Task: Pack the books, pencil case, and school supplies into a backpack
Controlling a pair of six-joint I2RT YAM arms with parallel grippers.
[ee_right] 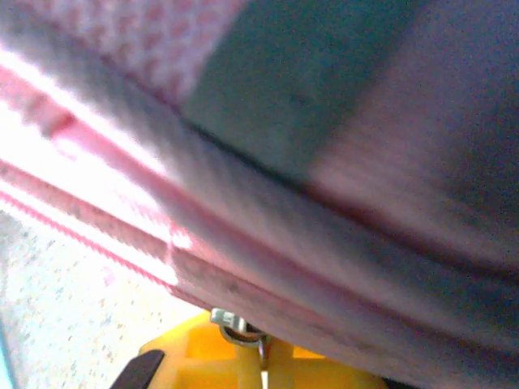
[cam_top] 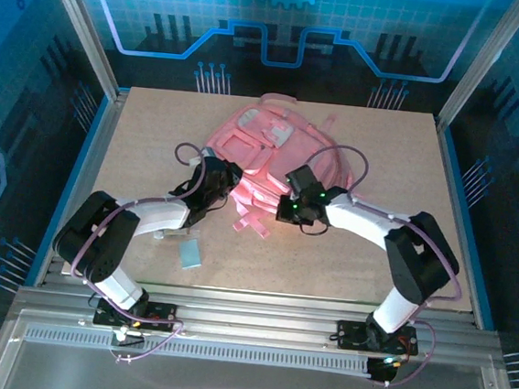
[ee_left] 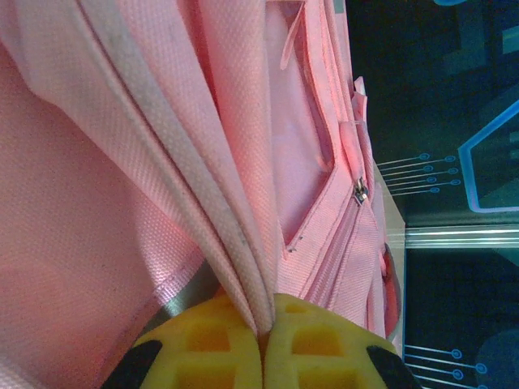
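Top external view: pink backpack (cam_top: 262, 144) lying flat at the middle of the table (cam_top: 410, 154), front pockets and whitish patch facing up, pink straps (cam_top: 252, 221) trailing from its near edge. Left gripper (cam_top: 227, 180) pressed against the backpack's near-left edge. Right gripper (cam_top: 286, 208) at the backpack's near edge, just right of the straps. Pale blue flat rectangle (cam_top: 189, 253) of the school supplies flat on the bare board, apart from the backpack to its near left. Left wrist view: yellow fingers (ee_left: 207, 344) closed tight together, pinching a folded pink seam of the backpack, with a zip pocket and metal slider (ee_left: 360, 192) visible farther along the fabric. Right wrist view, blurred: yellow fingertips (ee_right: 195, 356) drawn fully together just under the backpack's piped edge, with a small metal ring (ee_right: 232, 323) sitting at the tips. Cannot tell whether ring or fabric is actually caught between them.
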